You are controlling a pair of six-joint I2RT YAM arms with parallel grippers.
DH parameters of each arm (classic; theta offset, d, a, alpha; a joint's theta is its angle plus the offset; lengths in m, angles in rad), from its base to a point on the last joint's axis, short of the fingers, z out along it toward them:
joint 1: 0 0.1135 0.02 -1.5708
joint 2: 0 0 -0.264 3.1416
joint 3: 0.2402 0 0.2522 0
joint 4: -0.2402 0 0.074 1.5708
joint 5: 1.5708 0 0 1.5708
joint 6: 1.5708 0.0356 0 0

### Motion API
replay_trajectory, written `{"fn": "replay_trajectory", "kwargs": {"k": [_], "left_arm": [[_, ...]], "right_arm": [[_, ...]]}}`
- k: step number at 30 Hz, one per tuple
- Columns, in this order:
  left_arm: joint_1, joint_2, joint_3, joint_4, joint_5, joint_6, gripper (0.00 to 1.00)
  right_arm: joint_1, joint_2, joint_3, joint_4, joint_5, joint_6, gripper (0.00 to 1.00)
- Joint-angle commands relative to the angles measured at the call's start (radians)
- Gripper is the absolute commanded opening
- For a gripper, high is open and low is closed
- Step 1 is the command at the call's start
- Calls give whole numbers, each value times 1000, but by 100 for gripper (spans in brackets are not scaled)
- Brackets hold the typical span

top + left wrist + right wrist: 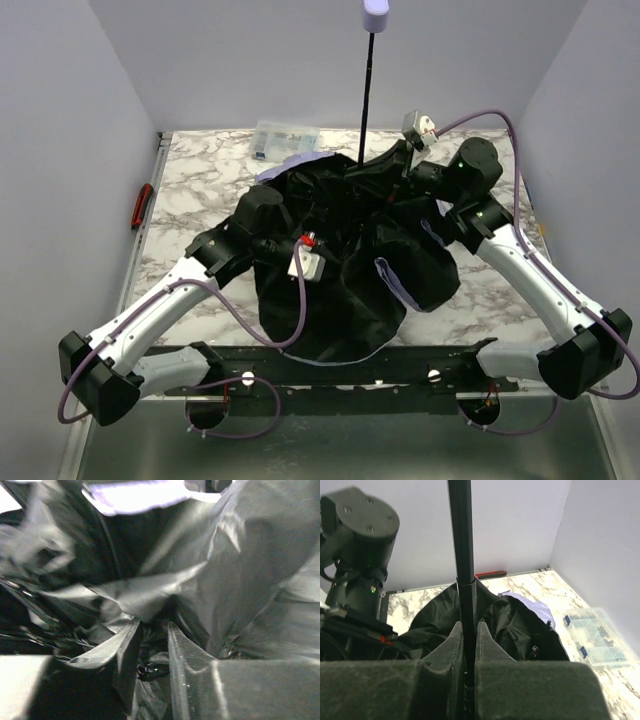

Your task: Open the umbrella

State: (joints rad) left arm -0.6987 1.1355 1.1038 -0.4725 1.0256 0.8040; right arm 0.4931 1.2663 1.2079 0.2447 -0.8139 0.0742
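The left pincer (pixel 152 626) is buried in the black folds of the umbrella (pixel 340 280). Its fingers (pixel 176 650) stand a little apart, but it cannot be told whether fabric or a rib is gripped. The canopy (pixel 330 310) is slumped, dark inner side up, on the middle of the worktop (pixel 200 190). The right pincer (pixel 468 626) is clamped on the shaft (pixel 462 540) just above the canopy, judged to keep it upright while the canopy is spread. The handle (pixel 377 12) is topmost. A clear box (pixel 287 135) lies behind.

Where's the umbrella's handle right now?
The handle sits at the top view's top centre, capping the upright black shaft rising from the crumpled canopy mid-table; the right hand grips that shaft lower down.
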Motion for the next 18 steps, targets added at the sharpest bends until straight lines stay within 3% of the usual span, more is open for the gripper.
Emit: {"fn": "replay_trajectory", "kwargs": {"k": [1, 9, 12, 18], "left_arm": [[-6, -68, -105, -142, -56, 185, 34], [59, -140, -24, 186, -66, -153, 32], [61, -175, -36, 327, -109, -221, 32], [53, -118, 34, 412, -218, -261, 26]], "right_arm": [[-1, -12, 61, 79, 54, 13, 1], [-1, -37, 5, 7, 47, -28, 1], [-1, -45, -8, -2, 54, -30, 1], [13, -46, -21, -8, 87, -10, 1]]}}
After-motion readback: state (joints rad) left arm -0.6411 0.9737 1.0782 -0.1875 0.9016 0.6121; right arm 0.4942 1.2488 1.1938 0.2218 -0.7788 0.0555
